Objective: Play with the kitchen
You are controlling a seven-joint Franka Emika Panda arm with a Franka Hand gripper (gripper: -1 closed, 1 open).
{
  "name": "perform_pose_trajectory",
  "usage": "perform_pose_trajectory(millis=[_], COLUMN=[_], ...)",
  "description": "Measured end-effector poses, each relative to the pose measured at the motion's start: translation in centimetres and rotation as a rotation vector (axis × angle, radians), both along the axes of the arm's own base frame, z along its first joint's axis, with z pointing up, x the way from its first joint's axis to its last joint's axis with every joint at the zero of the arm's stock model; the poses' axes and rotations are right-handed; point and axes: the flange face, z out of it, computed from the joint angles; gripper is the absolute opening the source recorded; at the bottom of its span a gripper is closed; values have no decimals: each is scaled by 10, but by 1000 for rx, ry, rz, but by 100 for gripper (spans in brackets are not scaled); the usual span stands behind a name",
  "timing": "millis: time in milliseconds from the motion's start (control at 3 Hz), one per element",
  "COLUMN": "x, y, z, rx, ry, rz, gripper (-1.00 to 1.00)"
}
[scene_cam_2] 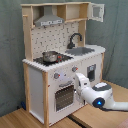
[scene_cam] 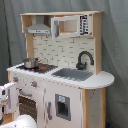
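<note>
The kitchen (scene_cam_2: 60, 55) fills the centre of the second exterior view, standing on a wooden floor (scene_cam_2: 20, 117) against a grey-green curtain (scene_cam_2: 10, 50). The gripper (scene_cam_2: 79, 80) sits at centre right of that frame, just in front of the kitchen's white front beside the oven door (scene_cam_2: 64, 96) and just below the knobs (scene_cam_2: 56, 76); whether its fingers are spread or closed cannot be told. The white arm (scene_cam_2: 102, 97) reaches in from the lower right corner, roughly level, with a blue light glowing on its wrist.

In the first exterior view the kitchen (scene_cam: 65, 65) again takes up most of the frame, and the arm (scene_cam: 7, 97) shows only at the lower left edge, next to the oven door (scene_cam: 27, 106).

On the counter, a small metal pot (scene_cam_2: 49, 56) rests on the hob at left, the sink (scene_cam_2: 82, 50) and black faucet (scene_cam_2: 75, 38) lie to the right. A grey hood (scene_cam_2: 48, 20) hangs at upper left, with a small cupboard door (scene_cam_2: 96, 11) open at upper right.
</note>
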Motion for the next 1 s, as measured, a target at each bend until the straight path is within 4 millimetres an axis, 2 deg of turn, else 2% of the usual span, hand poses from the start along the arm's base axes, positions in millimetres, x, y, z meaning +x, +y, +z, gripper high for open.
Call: perform_pose_trajectory(millis=[333, 667, 1000], x=[-27, -43, -46], y=[-1, 8, 19], z=[7, 33, 53], rx=[-13, -66, -142], ry=[-18, -23, -6], rz=[-5, 15, 42], gripper=[100, 100, 100])
